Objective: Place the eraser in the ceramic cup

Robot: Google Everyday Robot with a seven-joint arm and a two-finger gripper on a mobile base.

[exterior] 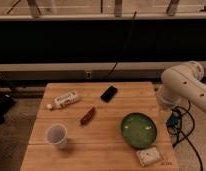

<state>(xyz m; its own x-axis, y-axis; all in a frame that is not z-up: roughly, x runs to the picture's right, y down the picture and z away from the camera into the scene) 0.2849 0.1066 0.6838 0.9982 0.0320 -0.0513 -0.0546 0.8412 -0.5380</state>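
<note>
The gripper (pixel 171 119) is hanging under the white arm (pixel 185 86), just right of the green plate (pixel 139 129), past the wooden table (pixel 110 116) edge (its grip I cannot tell). The eraser (pixel 109 93) is lying above-left of the plate, the cup (pixel 56 135) standing far left of it. A dark wall (pixel 71 42) is running behind.
</note>
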